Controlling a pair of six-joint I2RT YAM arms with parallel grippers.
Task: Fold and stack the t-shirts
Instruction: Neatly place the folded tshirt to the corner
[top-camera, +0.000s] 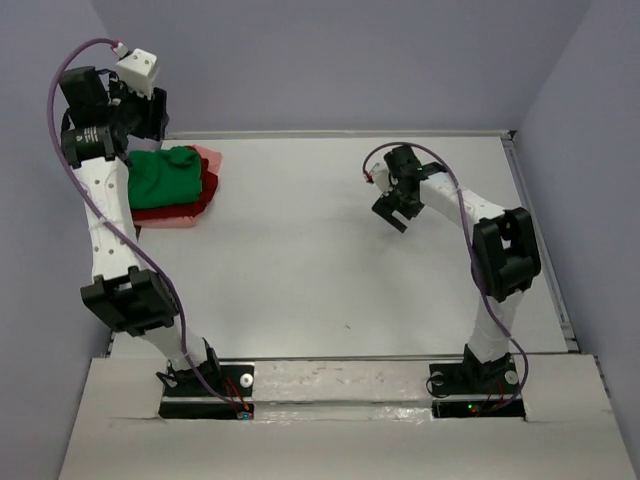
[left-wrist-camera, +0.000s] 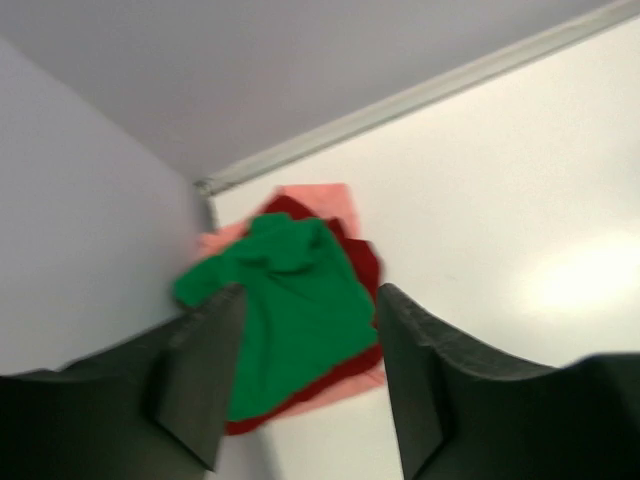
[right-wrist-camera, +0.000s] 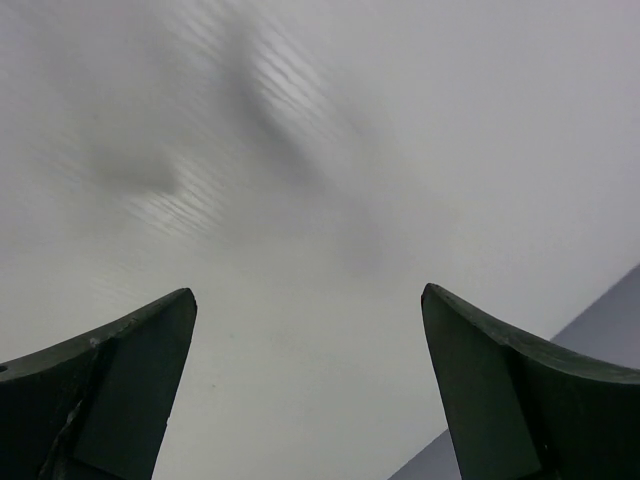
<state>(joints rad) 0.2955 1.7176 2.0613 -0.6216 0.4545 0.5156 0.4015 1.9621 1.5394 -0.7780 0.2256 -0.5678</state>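
Observation:
Three t-shirts lie stacked at the table's far left. The green t-shirt (top-camera: 165, 178) (left-wrist-camera: 300, 320) is on top, bunched and loosely folded. The dark red t-shirt (top-camera: 172, 212) (left-wrist-camera: 366, 262) lies under it, and the pale pink t-shirt (top-camera: 209, 160) (left-wrist-camera: 322, 196) is at the bottom. My left gripper (top-camera: 150, 115) (left-wrist-camera: 310, 292) hangs high above the stack near the back left corner. It is open and holds nothing. My right gripper (top-camera: 393, 212) (right-wrist-camera: 307, 293) is open wide over bare table, right of centre, far from the stack.
The white table (top-camera: 330, 270) is closed in by purple walls on the left, back and right. A raised rim (top-camera: 340, 133) runs along its far edge, and another rim (top-camera: 540, 240) runs down the right side. The stack sits close to the left wall.

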